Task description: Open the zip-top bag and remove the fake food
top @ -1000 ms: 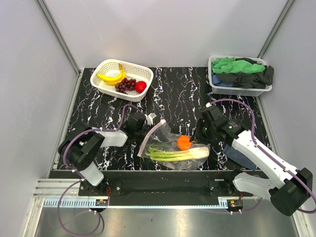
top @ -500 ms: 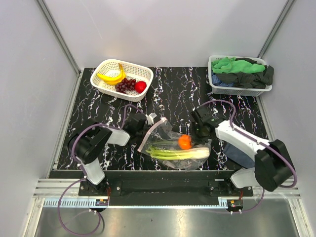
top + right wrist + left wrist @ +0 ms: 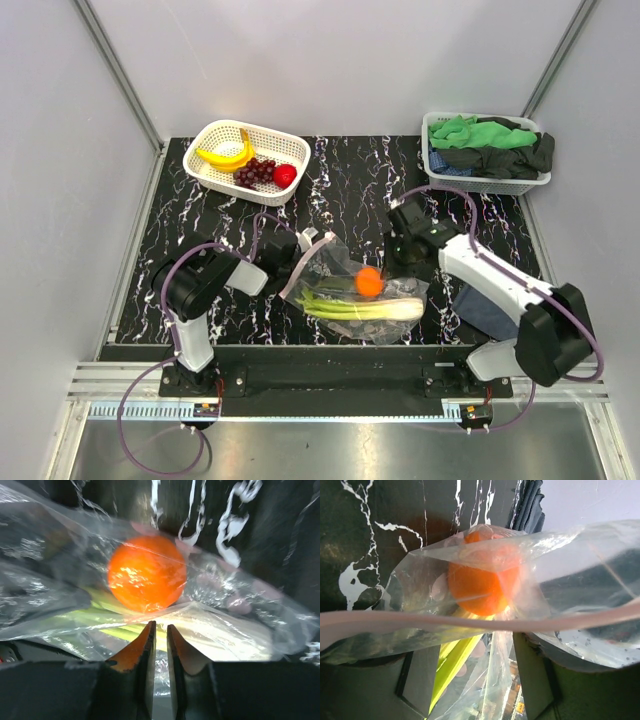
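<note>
The right gripper [image 3: 159,630] holds its two dark jaws nearly together above the clear, soft-plastic zip-top bag [image 3: 240,605]. The left gripper [image 3: 298,250] sits at the bag's pinkish zip strip [image 3: 420,621]; its jaws are partly open. The bag lies on the black marbled table [image 3: 350,190] between the arms, holding a glossy orange ball [image 3: 146,573] and pale-green stalks [image 3: 360,309]. A white lattice basket [image 3: 293,147] holds a yellow banana [image 3: 225,156], purple grapes [image 3: 254,173] and a red fruit [image 3: 285,175].
</note>
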